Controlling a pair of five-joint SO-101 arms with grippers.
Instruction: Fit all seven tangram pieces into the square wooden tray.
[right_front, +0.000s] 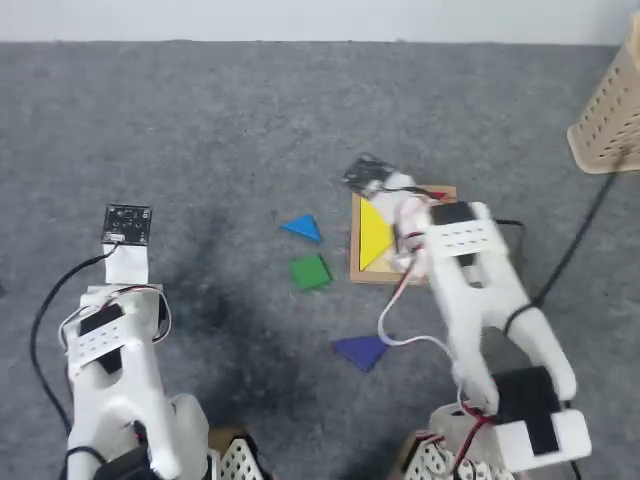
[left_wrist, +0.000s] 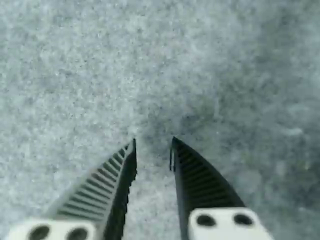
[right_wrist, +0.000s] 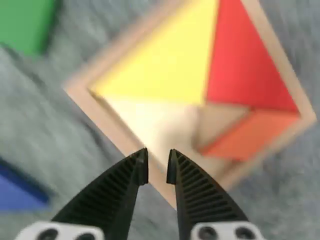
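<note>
Black ribbed fingers of the right end effector (right_wrist: 156, 152) stand slightly apart, gripping nothing, over one rim of the square wooden tray (right_wrist: 80, 90), which holds a yellow triangle (right_wrist: 160, 65), a red triangle (right_wrist: 245, 65) and an orange piece (right_wrist: 250, 135). Beside the tray on the grey counter (right_front: 200, 120) lie a green square (right_front: 310, 271), a light blue triangle (right_front: 302, 228) and a dark blue triangle (right_front: 362, 350). The left end effector (left_wrist: 152, 142), also slightly parted and empty, hangs over bare counter well apart from them.
</note>
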